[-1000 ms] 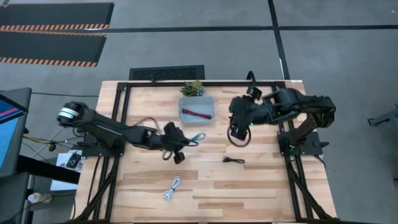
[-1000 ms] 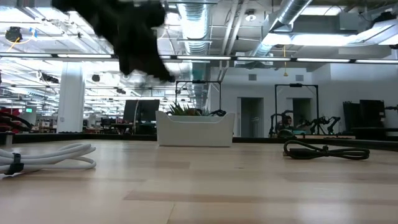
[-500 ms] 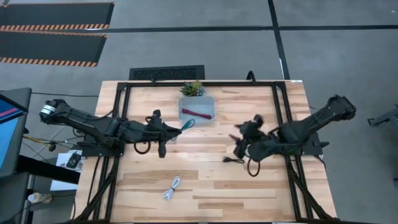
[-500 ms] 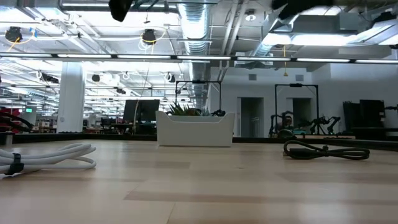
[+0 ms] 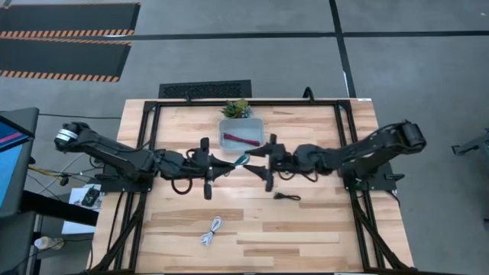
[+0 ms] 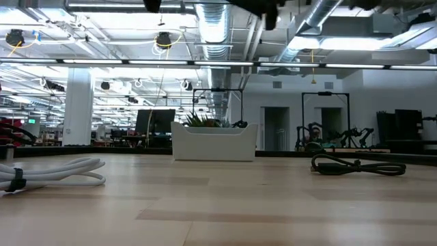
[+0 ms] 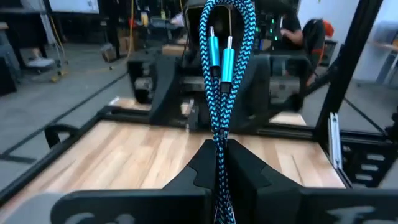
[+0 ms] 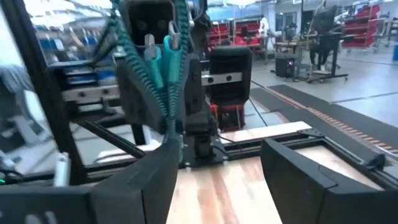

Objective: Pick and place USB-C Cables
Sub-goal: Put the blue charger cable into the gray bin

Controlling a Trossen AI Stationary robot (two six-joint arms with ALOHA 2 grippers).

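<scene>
A: Teal braided cable (image 7: 222, 74), folded into a loop, two metal-tipped plugs side by side. Left gripper (image 5: 220, 163) clamps its lower end, mid-table, raised just in front of the clear bin (image 5: 241, 132).

B: Long axis runs straight out from the left fingers toward the right gripper (image 5: 257, 162), whose jaws are spread but not around the cable.

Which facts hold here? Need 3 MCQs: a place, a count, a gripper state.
1. Where is the maroon cable? A in the clear bin B by the white cable C in a gripper
2. How many cables lie on the bare table? A one B two C three
3. What is the left gripper doing? A open, empty B shut on the teal cable C out of view

A: it lies inside the bin.
B: white and the black cable.
B: fingers pinch the teal cable.
</scene>
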